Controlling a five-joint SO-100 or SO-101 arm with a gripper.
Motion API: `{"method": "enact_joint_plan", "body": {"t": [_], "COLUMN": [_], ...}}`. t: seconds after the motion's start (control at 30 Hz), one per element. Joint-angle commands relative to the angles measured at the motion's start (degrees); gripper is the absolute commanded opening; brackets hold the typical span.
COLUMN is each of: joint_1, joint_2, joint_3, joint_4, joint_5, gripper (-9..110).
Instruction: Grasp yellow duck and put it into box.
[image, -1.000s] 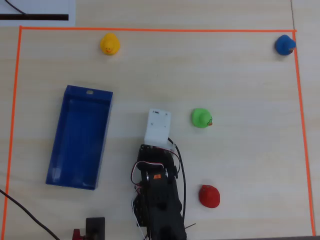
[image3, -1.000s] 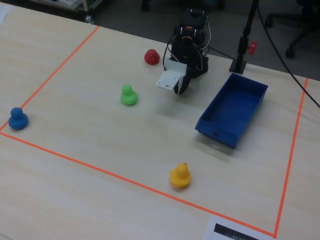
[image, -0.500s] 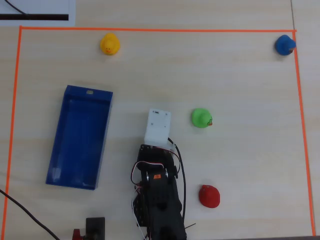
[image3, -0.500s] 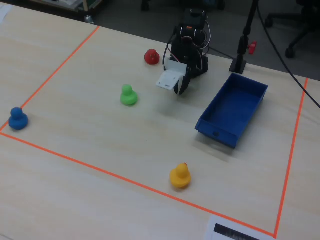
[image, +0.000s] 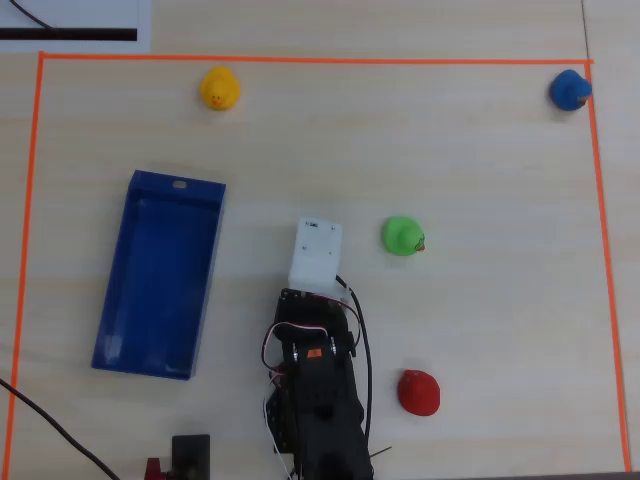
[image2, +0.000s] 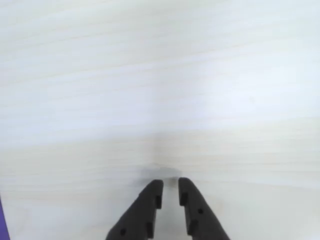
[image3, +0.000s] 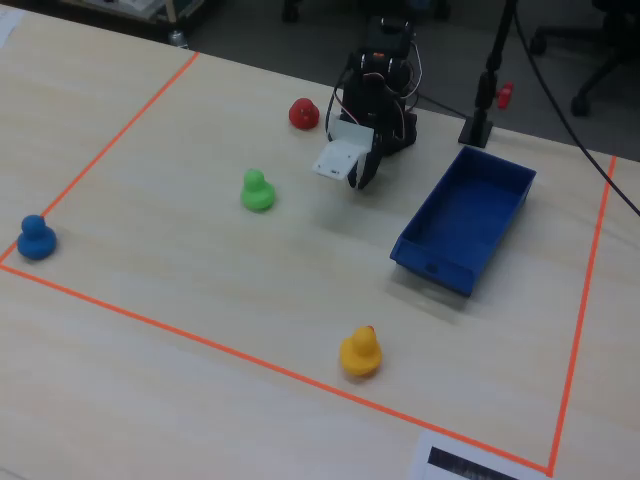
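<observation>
The yellow duck (image: 219, 88) stands near the far tape line in the overhead view, well beyond the arm, and near the front in the fixed view (image3: 360, 352). The blue box (image: 155, 270) lies open and empty to the left of the arm in the overhead view, and on the right in the fixed view (image3: 465, 215). My gripper (image2: 170, 182) points down at bare table, its black fingers drawn together with only a narrow slit and nothing between them. In the fixed view it (image3: 358, 180) hangs under the white camera block (image: 315, 255), beside the box and far from the duck.
A green duck (image: 403, 236) sits just right of the gripper, a red duck (image: 418, 391) beside the arm base and a blue duck (image: 570, 90) at the far right corner. Orange tape (image: 300, 60) frames the work area. A black stand (image3: 480, 120) is behind the box.
</observation>
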Motion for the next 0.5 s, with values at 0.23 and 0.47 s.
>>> {"method": "enact_joint_plan", "body": {"t": [0.23,0.47], "joint_1": [-0.6,1.8], "joint_2": [-0.1,-0.1], "joint_3": [0.4,0.4], "joint_4": [0.6,0.6], "joint_5": [-0.1,-0.3], "gripper": [0,0]}}
